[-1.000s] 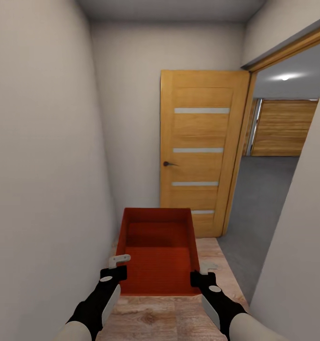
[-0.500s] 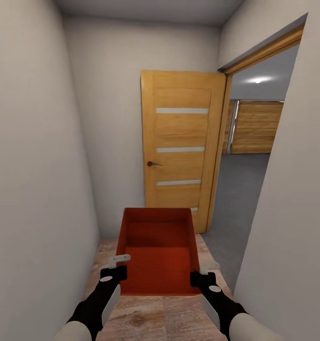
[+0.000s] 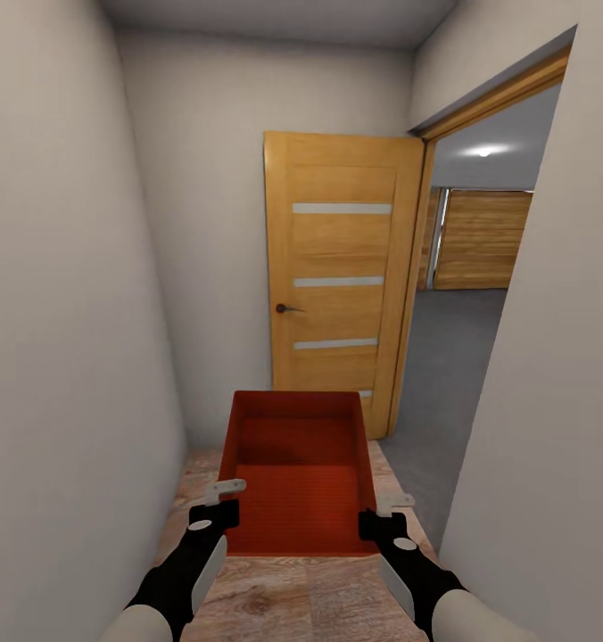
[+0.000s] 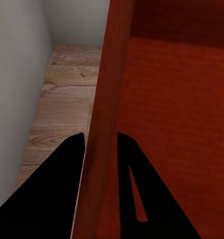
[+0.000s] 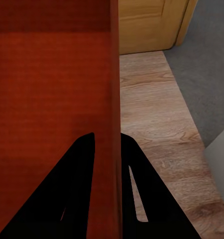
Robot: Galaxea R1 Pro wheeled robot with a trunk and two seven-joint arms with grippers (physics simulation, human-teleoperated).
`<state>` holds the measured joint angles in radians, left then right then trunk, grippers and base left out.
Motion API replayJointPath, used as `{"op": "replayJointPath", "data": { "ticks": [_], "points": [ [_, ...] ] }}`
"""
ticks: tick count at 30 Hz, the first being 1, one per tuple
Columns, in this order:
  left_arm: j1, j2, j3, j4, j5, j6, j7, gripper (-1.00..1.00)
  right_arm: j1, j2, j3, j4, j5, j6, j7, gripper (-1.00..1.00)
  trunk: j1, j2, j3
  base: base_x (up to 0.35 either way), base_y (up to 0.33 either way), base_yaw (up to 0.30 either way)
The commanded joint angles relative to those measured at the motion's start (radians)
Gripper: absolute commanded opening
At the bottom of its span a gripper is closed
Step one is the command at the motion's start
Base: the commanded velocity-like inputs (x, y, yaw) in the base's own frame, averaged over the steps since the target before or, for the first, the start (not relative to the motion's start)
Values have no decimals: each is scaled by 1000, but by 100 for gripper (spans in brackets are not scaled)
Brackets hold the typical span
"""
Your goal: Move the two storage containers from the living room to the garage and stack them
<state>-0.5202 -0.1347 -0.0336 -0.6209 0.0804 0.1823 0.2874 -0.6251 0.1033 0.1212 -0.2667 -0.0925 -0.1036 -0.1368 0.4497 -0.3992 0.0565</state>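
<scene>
Head view turned right; container (image 3: 299, 477) stays gripped.

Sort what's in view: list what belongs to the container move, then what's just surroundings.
Job:
storage container
left hand
right hand
garage floor

Surroundings:
wooden door
plank floor
hallway walls

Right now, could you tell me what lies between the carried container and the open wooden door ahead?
In the head view, bare wood plank floor lies between the storage container and the wooden door.
</scene>
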Motion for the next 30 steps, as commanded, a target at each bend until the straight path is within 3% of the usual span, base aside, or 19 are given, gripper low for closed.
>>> {"op": "replayJointPath", "data": {
  "ticks": [1, 11, 23, 30],
  "points": [
    [0, 17, 29, -1, 10, 6, 12, -100, -1, -10, -3, -3, -1, -4, -6, -100, 0, -1, 0, 0, 0, 0],
    [0, 17, 28, -1, 10, 7, 12, -100, -1, -10, -3, -3, -1, -5, -6, -100, 0, -1, 0, 0, 0, 0],
    [0, 16, 27, 0, 9, 7, 12, -100, -1, -9, -3, -3, -1, -2, -4, -100, 0, -1, 4, 0, 0, -205],
    [0, 17, 27, 0, 9, 6, 12, -100, -1, -10, -4, -3, -1, -4, -4, -100, 0, -1, 4, 0, 0, -26]
  ]
}}
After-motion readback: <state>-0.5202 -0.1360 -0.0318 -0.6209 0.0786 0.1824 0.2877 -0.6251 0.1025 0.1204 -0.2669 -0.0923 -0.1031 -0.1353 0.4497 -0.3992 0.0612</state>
